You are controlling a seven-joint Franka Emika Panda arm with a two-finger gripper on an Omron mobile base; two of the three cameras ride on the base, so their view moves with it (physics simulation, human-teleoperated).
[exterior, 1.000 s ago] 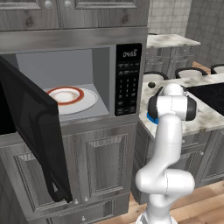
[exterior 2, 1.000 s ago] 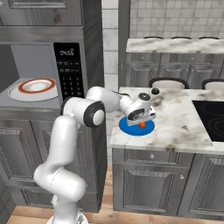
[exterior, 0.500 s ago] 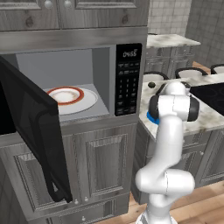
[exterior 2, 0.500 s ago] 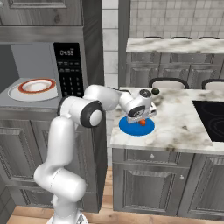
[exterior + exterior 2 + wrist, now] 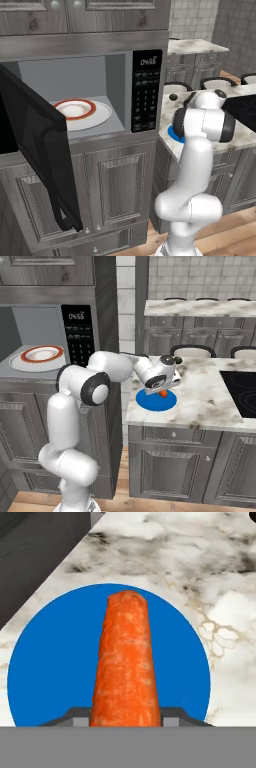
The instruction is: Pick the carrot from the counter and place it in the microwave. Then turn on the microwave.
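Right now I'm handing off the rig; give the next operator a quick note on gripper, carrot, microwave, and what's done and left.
Gripper: over the blue plate on the counter, fingers either side of the carrot; looks shut on it, though the tips are barely visible.
Carrot: between the fingers, above the plate; whether it is lifted clear I cannot tell.
Microwave: door wide open, a red-rimmed white plate inside.
Done: carrot reached.
Left: carry it into the microwave, then turn the microwave on at the keypad.

Rough carrot (image 5: 126,662), marble counter (image 5: 210,577)
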